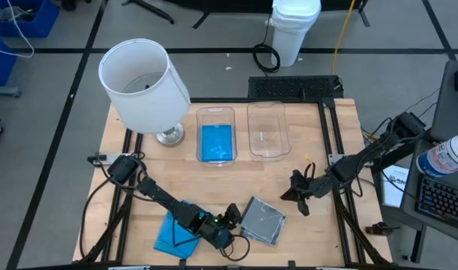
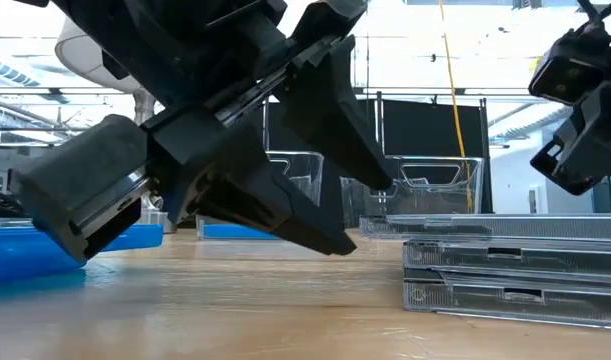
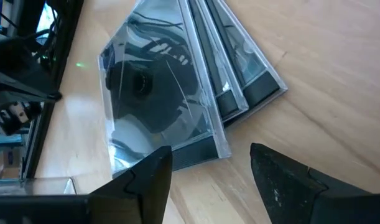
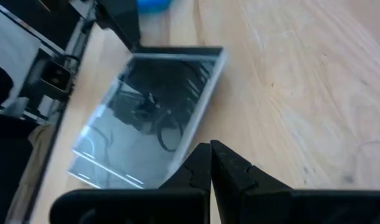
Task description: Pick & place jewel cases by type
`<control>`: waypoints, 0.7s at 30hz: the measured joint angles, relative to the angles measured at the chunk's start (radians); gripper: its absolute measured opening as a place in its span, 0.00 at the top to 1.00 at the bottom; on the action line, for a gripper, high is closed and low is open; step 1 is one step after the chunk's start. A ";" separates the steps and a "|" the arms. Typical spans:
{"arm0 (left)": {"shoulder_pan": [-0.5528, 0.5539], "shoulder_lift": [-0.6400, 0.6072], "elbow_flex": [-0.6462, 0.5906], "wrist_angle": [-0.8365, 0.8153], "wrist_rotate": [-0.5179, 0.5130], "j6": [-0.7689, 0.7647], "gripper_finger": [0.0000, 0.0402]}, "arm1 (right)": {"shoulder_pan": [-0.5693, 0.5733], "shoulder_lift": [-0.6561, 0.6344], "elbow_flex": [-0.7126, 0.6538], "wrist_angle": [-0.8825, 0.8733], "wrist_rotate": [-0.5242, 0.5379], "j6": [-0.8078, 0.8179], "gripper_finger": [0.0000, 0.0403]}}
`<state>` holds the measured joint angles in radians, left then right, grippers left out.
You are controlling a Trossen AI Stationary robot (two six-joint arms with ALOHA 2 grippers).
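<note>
A fanned stack of three clear jewel cases [image 1: 262,221] with dark insides lies flat near the table's front edge, right of centre. My left gripper [image 3: 208,168] is open just left of the stack. Its fingers stand before the stack's nearest corner [image 3: 219,148] and touch nothing that I can see. In the low view the left gripper [image 2: 345,215] hangs a little above the wood, apart from the stack [image 2: 505,270]. My right gripper [image 1: 294,196] is shut and hovers to the stack's right. Blue jewel cases [image 1: 172,234] lie flat at the near left, under my left arm.
Two clear bins stand at the far centre. The left bin [image 1: 216,114] holds blue cases [image 1: 216,142], and the right bin [image 1: 268,129] looks bare. A white-shaded lamp [image 1: 146,82] stands at the far left. Bare wood lies between the bins and the stack.
</note>
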<state>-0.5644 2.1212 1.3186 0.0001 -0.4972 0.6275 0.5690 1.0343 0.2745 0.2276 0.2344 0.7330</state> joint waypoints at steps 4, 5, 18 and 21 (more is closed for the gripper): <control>0.001 0.012 0.001 0.010 -0.002 0.041 0.45 | 0.000 0.028 0.000 0.001 0.005 0.007 1.00; 0.001 0.020 0.002 0.016 -0.003 0.059 0.46 | 0.000 0.032 0.000 0.001 0.006 0.007 1.00; -0.020 0.086 0.005 0.185 -0.170 0.286 0.47 | 0.000 0.051 0.000 0.004 0.007 -0.011 1.00; -0.017 0.087 0.004 0.174 -0.167 0.284 0.47 | 0.000 0.051 0.000 0.007 0.007 -0.015 1.00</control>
<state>-0.5809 2.2082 1.3228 0.1738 -0.6637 0.9115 0.5690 1.0855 0.2745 0.2342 0.2417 0.7176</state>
